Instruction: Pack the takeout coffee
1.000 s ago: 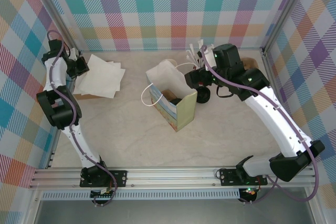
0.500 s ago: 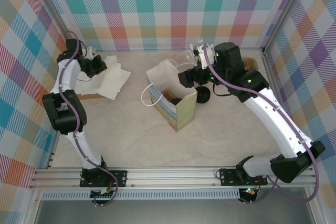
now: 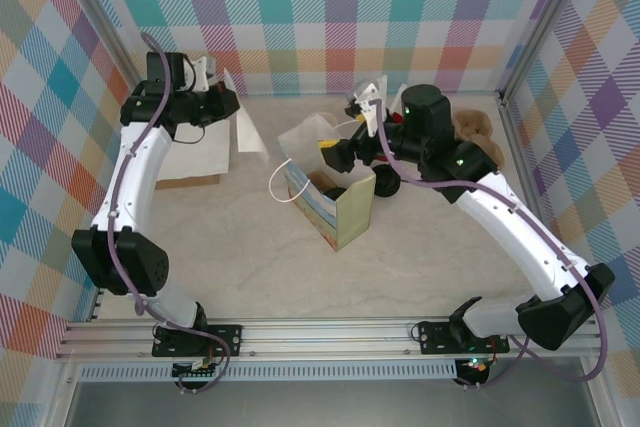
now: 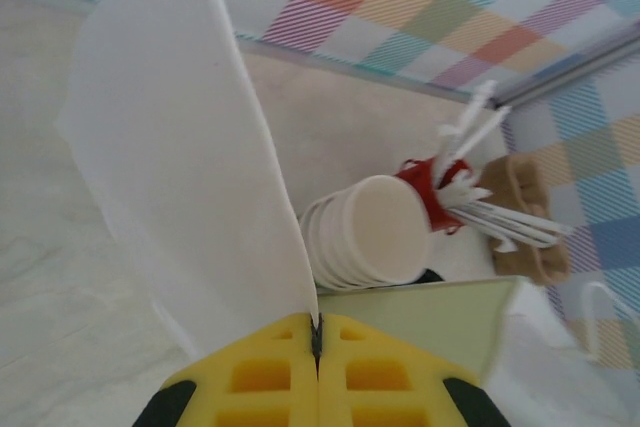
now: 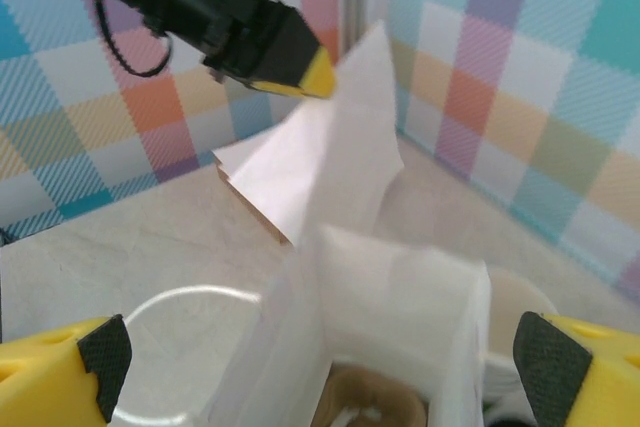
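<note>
Two yellow moulded fingers [image 4: 255, 377] of the left gripper [image 4: 316, 342] are pressed together on the corner of a thin white napkin [image 4: 190, 167], which is held raised to the left of the paper bag [image 3: 335, 197] and hangs in a soft pointed fold. The bag is seen upright and box-shaped, white inside, with a pale green side and thin loop handles. The right gripper [image 5: 320, 357] is held over its open mouth, jaws spread wide. A stack of empty paper cups is seen just right of the bag, its round cream mouth exposed and something black at its base. A red cup [image 4: 420, 182] of white sticks stands just behind it, and brown pulp trays [image 4: 525, 212] are seen farther right. Bare marbled table [image 3: 250, 257] is left in front of the bag.
</note>
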Robot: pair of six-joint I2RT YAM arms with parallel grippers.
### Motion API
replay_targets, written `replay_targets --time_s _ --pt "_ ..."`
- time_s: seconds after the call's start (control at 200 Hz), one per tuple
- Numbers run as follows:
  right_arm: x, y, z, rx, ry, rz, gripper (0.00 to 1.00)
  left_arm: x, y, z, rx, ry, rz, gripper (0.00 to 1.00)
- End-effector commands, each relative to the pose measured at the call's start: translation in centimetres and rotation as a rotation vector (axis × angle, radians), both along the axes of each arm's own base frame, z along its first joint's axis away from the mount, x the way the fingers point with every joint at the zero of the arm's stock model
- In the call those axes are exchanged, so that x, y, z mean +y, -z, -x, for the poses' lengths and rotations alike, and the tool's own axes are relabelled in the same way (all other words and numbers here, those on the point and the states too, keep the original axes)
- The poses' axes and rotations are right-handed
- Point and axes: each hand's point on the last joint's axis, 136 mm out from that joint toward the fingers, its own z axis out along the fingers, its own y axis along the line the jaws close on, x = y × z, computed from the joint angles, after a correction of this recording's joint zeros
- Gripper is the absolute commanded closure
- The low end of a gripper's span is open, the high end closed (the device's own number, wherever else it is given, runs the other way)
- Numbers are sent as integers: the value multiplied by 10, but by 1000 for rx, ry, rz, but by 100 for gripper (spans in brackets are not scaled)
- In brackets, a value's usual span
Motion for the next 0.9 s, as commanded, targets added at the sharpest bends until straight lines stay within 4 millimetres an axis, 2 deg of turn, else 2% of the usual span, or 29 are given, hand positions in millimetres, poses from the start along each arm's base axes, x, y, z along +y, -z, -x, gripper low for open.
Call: replay_targets --time_s 0.0,0.09,0.23,0.395,0.565,0.775,0.835,0.895 --pt "27 -16 4 -243 -134 -1 0 -29 -42 29 -67 78 38 100" --pt "38 -23 1 -296 -182 -8 0 -50 -63 48 -119 155 56 100" --pt "58 -30 -3 -277 -244 -36 0 -73 -90 73 -191 252 90 100" --pt "80 -25 -17 -206 -249 -72 0 -85 -110 89 -250 308 122 100" --pt "95 -19 -29 -103 -257 -132 1 -89 -116 95 -265 327 135 100" --pt "110 -9 -44 24 -245 -160 17 -93 -121 97 -278 346 152 100" --pt "112 -8 -46 49 -244 -158 27 -94 -123 98 -284 353 158 100" --pt "113 -9 -46 67 -245 -153 43 -94 -125 99 -294 353 160 100"
